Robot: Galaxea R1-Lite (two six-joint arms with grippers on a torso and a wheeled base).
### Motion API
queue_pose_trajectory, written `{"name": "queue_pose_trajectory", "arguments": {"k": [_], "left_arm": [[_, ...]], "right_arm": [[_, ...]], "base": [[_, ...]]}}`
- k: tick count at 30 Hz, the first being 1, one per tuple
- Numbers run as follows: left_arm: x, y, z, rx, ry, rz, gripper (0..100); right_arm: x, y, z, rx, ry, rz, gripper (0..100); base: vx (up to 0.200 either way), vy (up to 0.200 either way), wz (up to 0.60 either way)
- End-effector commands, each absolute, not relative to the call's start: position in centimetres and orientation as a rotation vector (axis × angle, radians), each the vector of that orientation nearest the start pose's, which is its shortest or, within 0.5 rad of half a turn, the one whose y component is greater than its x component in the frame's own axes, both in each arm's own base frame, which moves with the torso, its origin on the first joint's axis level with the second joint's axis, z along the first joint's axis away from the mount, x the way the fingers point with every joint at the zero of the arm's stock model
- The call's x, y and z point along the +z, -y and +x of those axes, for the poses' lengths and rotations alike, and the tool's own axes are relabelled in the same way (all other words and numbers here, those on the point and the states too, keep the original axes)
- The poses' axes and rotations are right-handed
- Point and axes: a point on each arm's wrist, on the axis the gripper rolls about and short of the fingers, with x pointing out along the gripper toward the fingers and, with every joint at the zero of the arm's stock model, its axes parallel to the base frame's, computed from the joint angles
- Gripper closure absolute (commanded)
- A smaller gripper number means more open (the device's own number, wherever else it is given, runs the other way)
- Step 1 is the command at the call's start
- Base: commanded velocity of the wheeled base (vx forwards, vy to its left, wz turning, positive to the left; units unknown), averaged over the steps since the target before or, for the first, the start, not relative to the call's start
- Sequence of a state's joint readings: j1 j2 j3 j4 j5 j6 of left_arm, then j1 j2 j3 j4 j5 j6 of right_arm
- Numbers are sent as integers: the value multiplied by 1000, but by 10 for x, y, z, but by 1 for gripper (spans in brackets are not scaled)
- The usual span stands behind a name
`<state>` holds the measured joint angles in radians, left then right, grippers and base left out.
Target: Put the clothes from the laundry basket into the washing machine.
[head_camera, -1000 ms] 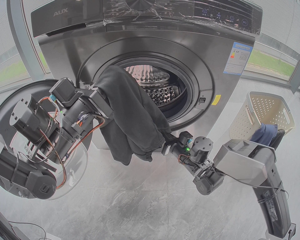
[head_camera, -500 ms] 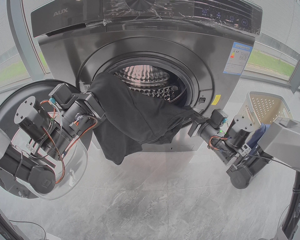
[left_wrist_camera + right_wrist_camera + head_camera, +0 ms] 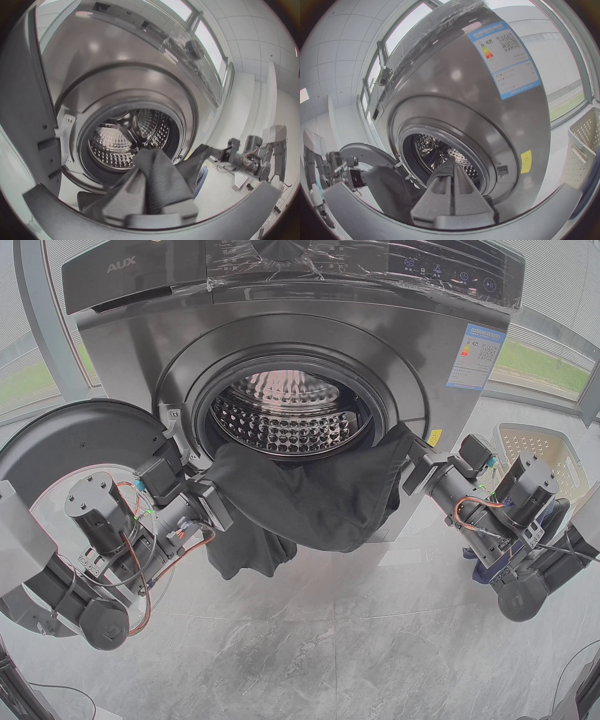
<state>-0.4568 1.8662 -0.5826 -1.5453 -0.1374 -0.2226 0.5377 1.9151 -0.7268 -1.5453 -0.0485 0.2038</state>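
At the washing machine [image 3: 294, 334] mouth, your left gripper [image 3: 215, 505] is clamped on one end of the dark garment [image 3: 312, 502] — stretched wide below the rim, probably to feed it in flat — right gripper [image 3: 417, 466] clamped on the other.

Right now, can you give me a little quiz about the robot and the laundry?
1. True or false: the washing machine door stands open.
2. How many pincers grip the dark garment? A none, B one, C two.
3. On which side of the machine, the robot's left or right, does the laundry basket stand?

Key
1. True.
2. C: the left pincer and the right pincer each hold an end.
3. Right.
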Motion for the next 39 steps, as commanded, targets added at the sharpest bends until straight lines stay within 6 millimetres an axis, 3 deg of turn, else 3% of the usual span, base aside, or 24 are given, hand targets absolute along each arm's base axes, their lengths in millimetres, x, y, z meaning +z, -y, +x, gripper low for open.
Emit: {"name": "queue_pose_trajectory", "arguments": {"k": [1, 12, 17, 20, 27, 32, 35, 39], "left_arm": [[146, 142, 281, -612, 124, -246, 0], [81, 142, 285, -576, -105, -174, 0], [49, 142, 277, -584, -223, -111, 0], [40, 145, 269, -621, -263, -76, 0], [38, 145, 258, -696, -281, -35, 0], [69, 150, 243, -762, -190, -50, 0], [75, 149, 231, -817, -189, -50, 0], [79, 160, 233, -854, -156, -53, 0]], "right_arm": [[199, -168, 278, 530, 338, 315, 100], [209, -176, 267, 573, 366, 331, 100], [211, -179, 266, 578, 373, 336, 100], [212, -179, 266, 580, 375, 337, 100], [213, -183, 264, 589, 378, 342, 100], [216, -186, 264, 569, 389, 358, 100], [216, -188, 264, 571, 387, 358, 100], [214, -191, 264, 577, 381, 359, 100]], "base": [[0, 0, 0], [0, 0, 0], [0, 0, 0], [0, 0, 0], [0, 0, 0], [0, 0, 0], [0, 0, 0], [0, 0, 0]]}}
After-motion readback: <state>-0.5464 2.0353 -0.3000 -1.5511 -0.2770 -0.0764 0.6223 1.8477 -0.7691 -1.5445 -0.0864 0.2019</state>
